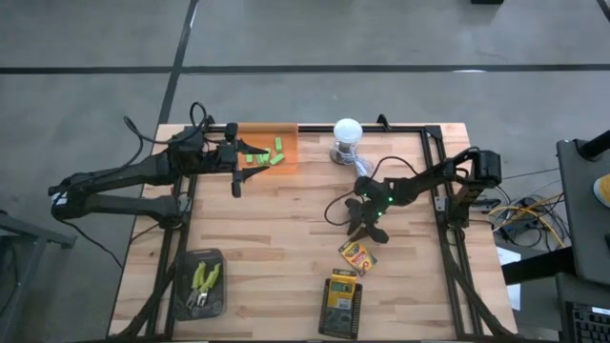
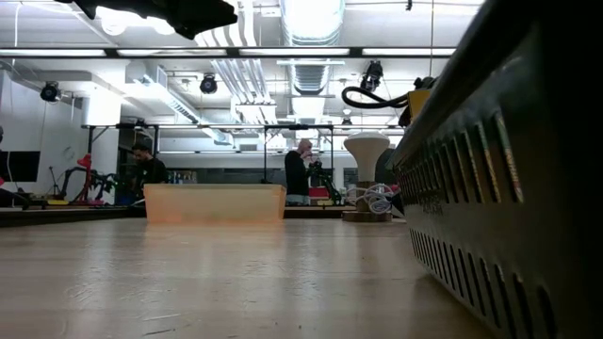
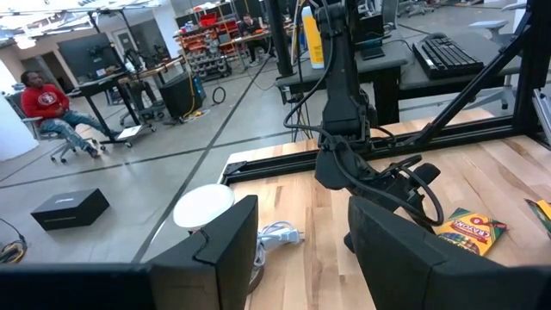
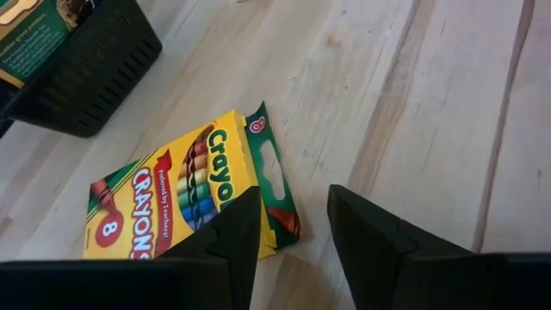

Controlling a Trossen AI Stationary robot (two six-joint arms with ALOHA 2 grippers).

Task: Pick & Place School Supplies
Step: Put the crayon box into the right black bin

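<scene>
Hovering over orange tray [image 1: 291,148], left end effector [image 1: 237,177] spread, nothing between fingers; green blocks [image 1: 266,155] inside tray. Pliers [image 1: 203,279] in dark bin [image 1: 181,289] at table's near-left. Right end effector [image 1: 362,230] parted, empty, low beside crayon box [image 4: 185,191] lying flat on table [image 1: 286,229]; another crayon box [image 1: 339,294] in black basket [image 1: 326,324].

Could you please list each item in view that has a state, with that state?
Loose crayon box: flat on table, not held.
Green blocks: inside orange bin.
Plier tools: in dark tray.
Crayon box in basket: stowed.
Left claw: open, empty.
Right claw: open beside loose box.
</scene>
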